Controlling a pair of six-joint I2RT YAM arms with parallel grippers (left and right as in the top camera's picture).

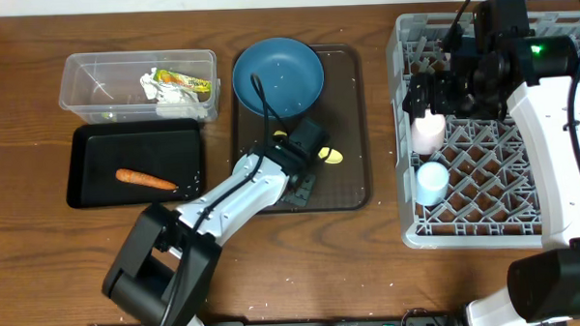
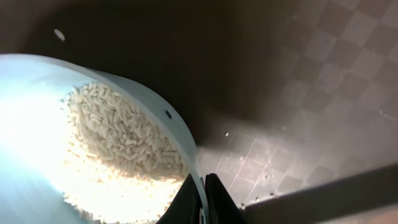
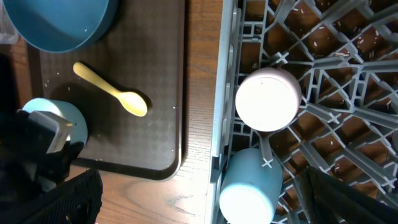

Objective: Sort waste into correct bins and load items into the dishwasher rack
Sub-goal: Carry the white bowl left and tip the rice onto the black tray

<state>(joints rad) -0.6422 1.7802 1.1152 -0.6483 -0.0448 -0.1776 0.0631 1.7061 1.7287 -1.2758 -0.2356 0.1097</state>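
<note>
My left gripper (image 1: 304, 143) is shut on the rim of the small white bowl (image 2: 37, 112), which holds white rice (image 2: 118, 137), over the brown serving tray (image 1: 352, 132). The bowl also shows in the right wrist view (image 3: 50, 115). The dark-blue bowl (image 1: 277, 76) and yellow spoon (image 1: 332, 157) lie on that tray. The carrot piece (image 1: 145, 179) lies in the black tray (image 1: 86, 151). The tissue (image 1: 172, 101) and wrapper (image 1: 186, 80) are in the clear tub (image 1: 84, 78). The pink cup (image 1: 427, 134) and light-blue cup (image 1: 432, 182) lie in the rack (image 1: 486, 229). My right gripper (image 1: 433, 90) is open above them.
Stray rice grains dot the brown tray (image 2: 227, 133) and the rack floor. Bare wooden table (image 1: 390, 266) runs between the brown tray and the rack and along the front edge. The left arm stretches from the front edge across to the tray.
</note>
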